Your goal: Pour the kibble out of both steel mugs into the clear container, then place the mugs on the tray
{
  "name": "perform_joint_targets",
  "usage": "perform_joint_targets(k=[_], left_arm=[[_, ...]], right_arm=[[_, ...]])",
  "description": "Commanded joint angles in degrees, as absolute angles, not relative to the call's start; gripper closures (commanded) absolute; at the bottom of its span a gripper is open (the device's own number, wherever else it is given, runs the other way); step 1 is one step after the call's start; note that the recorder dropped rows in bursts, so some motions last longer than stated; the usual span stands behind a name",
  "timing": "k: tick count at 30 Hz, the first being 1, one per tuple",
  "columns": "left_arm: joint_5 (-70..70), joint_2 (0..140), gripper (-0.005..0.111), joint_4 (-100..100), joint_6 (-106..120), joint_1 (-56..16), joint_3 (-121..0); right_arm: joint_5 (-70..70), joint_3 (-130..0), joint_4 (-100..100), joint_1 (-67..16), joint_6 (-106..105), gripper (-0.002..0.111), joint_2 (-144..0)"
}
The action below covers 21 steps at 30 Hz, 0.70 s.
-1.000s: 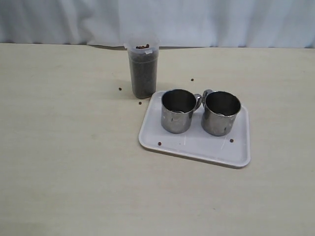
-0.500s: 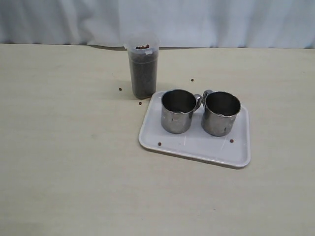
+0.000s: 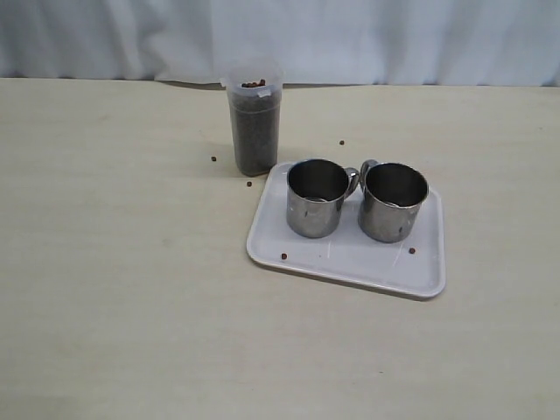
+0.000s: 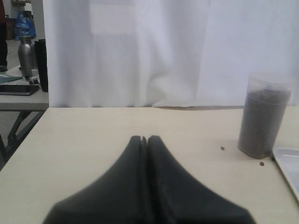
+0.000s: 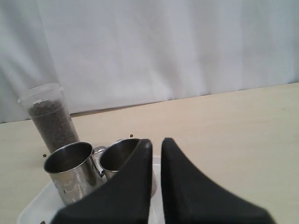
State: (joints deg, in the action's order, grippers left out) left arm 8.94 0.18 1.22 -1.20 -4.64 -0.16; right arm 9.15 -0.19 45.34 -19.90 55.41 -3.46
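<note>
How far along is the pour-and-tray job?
It looks finished. Done: the clear container is nearly full of kibble. The mug nearer the container and the other mug stand upright on the tray, apparently empty. In hand: nothing; the left gripper and right gripper are shut on nothing. Left: only stray pellets on the table and tray.

In the right wrist view the black tapered fingers of the right gripper [image 5: 156, 140] are blurred and cut off at their base. They cover about half of one shiny stainless-steel mug [image 5: 117, 156] just beyond the jaws, and most of the flat white plastic tray [image 5: 35, 212] beneath it. In the left wrist view only a corner of that tray [image 4: 287, 163] shows, off to one side of the left gripper [image 4: 144, 138], cut by the picture's edge.
</note>
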Motion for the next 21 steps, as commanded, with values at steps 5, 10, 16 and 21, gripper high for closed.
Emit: perform_joint_targets(k=[5, 10, 16, 21], left_arm=[[8.2, 0.0, 0.107, 0.9, -1.4, -4.7, 0.0], [8.2, 0.0, 0.107, 0.9, -1.4, -4.7, 0.0], [8.2, 0.0, 0.107, 0.9, -1.4, -4.7, 0.0], [8.2, 0.0, 0.107, 0.9, -1.4, -4.7, 0.0]], right_arm=[[9.3, 0.0, 45.3, -20.1, 55.1, 0.103, -2.7], [9.3, 0.0, 45.3, -18.9, 53.9, 0.103, 0.0], [9.3, 0.0, 27.9, -18.7, 31.5, 0.103, 0.0], [9.3, 0.0, 10.9, -18.7, 6.2, 0.103, 0.0]])
